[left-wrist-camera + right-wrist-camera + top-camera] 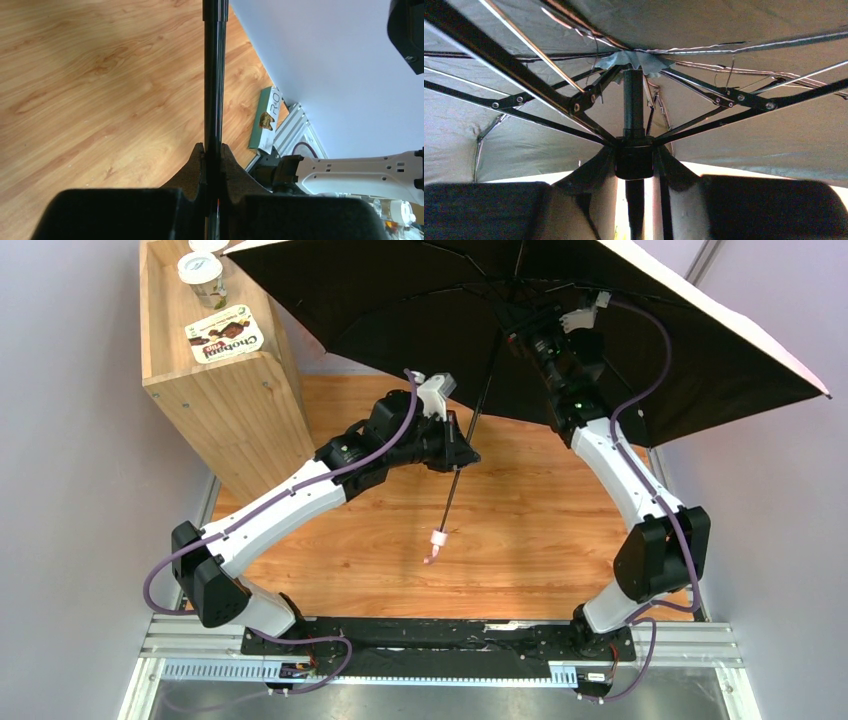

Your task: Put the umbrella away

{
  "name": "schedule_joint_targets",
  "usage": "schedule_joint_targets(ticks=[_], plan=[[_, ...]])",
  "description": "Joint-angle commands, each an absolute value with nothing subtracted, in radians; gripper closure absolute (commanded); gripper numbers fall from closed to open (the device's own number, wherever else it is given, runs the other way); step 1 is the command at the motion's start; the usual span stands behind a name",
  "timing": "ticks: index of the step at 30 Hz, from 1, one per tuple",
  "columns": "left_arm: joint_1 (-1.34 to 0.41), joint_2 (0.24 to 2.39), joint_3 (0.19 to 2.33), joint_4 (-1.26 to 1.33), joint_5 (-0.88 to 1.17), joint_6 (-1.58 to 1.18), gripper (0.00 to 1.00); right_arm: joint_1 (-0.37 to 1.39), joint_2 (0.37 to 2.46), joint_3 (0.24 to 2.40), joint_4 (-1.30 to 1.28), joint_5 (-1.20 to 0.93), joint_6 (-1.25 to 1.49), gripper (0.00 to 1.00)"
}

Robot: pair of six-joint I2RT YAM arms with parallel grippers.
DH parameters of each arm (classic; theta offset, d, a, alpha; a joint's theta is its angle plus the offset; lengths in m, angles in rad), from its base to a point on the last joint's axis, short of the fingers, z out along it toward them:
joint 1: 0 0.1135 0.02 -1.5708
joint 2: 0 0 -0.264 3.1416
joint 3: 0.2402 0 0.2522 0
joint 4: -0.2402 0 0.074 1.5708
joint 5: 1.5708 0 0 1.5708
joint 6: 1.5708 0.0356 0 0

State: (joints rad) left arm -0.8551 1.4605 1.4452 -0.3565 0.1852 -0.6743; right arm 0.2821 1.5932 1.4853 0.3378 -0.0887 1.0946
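Observation:
The umbrella (pixel 560 300) is wide open over the back right of the table, its black underside towards me and a pale pink edge showing. Its black shaft (pixel 470 435) slants down to a handle end with a pink strap (pixel 437 543) hanging above the wooden table (pixel 520 530). My left gripper (pixel 466 452) is shut on the shaft (pixel 215 75), with the fingers (pixel 196 170) pressed on both sides. My right gripper (pixel 527 332) is under the canopy, shut on the black runner (pixel 634 160) where the ribs (pixel 724 97) meet.
A tall wooden box (pixel 215 390) stands at the back left with a yoghurt cup (pixel 203 275) and a Chobani pack (pixel 225 335) on top. A green and white carton (pixel 267 120) lies by the table's edge rail. Pale walls close in on both sides.

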Motion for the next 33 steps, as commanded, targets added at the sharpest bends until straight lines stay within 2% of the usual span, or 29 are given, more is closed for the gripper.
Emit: schedule_joint_targets(ticks=[1, 4, 9, 12, 16, 17, 19, 20, 22, 28, 33], plan=[[-0.867, 1.419, 1.463, -0.337, 0.167, -0.608, 1.0, 0.25, 1.543, 1.549, 0.252, -0.138, 1.023, 1.0], [-0.839, 1.445, 1.555, -0.37, 0.187, -0.6, 1.0, 0.302, 1.439, 1.426, 0.255, -0.245, 0.945, 1.0], [-0.828, 1.503, 1.675, -0.362, 0.253, -0.61, 1.0, 0.412, 1.283, 1.123, 0.426, -0.206, 0.948, 1.0], [-0.828, 1.508, 1.675, -0.33, 0.287, -0.647, 1.0, 0.407, 1.259, 1.098, 0.419, -0.138, 0.957, 1.0], [-0.828, 1.47, 1.58, -0.273, 0.299, -0.696, 1.0, 0.332, 1.305, 1.242, 0.252, -0.081, 1.0, 1.0], [-0.828, 1.463, 1.566, -0.265, 0.298, -0.701, 1.0, 0.316, 1.322, 1.262, 0.23, -0.068, 1.021, 0.98], [-0.828, 1.451, 1.54, -0.261, 0.296, -0.707, 1.0, 0.289, 1.341, 1.29, 0.245, -0.051, 1.063, 0.73], [-0.83, 1.445, 1.529, -0.264, 0.295, -0.707, 1.0, 0.279, 1.351, 1.307, 0.236, -0.045, 1.072, 0.69], [-0.828, 1.439, 1.513, -0.265, 0.291, -0.707, 1.0, 0.267, 1.377, 1.354, 0.23, -0.066, 1.081, 0.66], [-0.828, 1.427, 1.503, -0.265, 0.294, -0.706, 1.0, 0.239, 1.453, 1.463, 0.222, -0.138, 1.104, 0.43], [-0.828, 1.427, 1.5, -0.261, 0.296, -0.707, 1.0, 0.238, 1.509, 1.552, 0.204, -0.198, 1.081, 0.39]])
